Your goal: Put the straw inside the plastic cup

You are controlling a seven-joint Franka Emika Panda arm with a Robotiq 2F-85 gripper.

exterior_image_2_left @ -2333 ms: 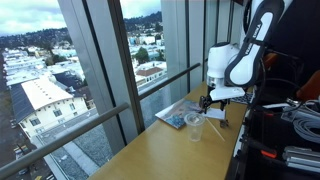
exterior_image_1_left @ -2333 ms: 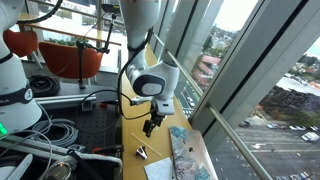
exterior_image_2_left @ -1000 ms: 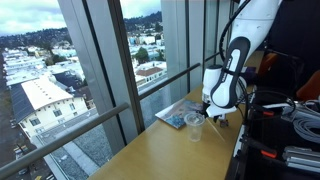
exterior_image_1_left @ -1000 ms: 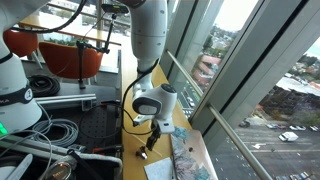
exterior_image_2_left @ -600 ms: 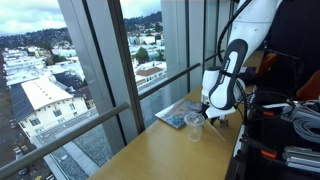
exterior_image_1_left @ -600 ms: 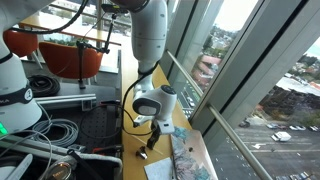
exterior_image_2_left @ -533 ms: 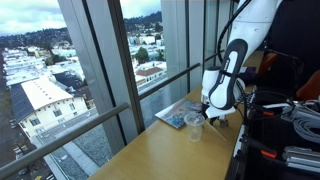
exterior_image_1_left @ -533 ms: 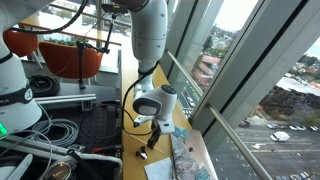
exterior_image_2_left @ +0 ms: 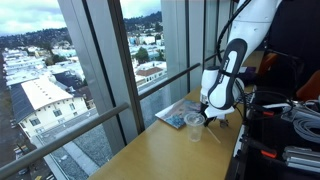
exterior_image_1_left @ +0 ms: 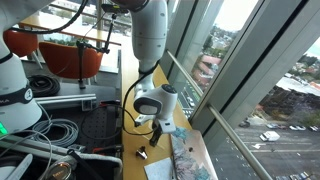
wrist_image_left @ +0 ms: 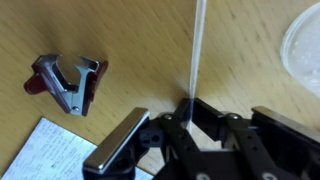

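Observation:
In the wrist view the straw [wrist_image_left: 197,50] is a thin pale tube lying on the wooden table, running from the top edge down into my gripper [wrist_image_left: 190,108]. The jaws are shut on the straw's near end, low at the table surface. The clear plastic cup [wrist_image_left: 306,45] shows only as a curved rim at the upper right, beside the straw and apart from it. In an exterior view the cup [exterior_image_2_left: 194,124] stands upright just in front of the lowered gripper [exterior_image_2_left: 212,115]. The gripper [exterior_image_1_left: 157,129] also hangs close above the table in an exterior view.
A dark red and metal staple remover [wrist_image_left: 66,80] lies left of the straw, with a printed paper sheet [wrist_image_left: 50,152] below it. A patterned mat [exterior_image_2_left: 178,117] lies by the window glass. Cables and equipment [exterior_image_1_left: 50,135] crowd the side away from the window.
The jaws have closed from wide open onto the straw. The arm came down to the table earlier and has stayed low over the last second.

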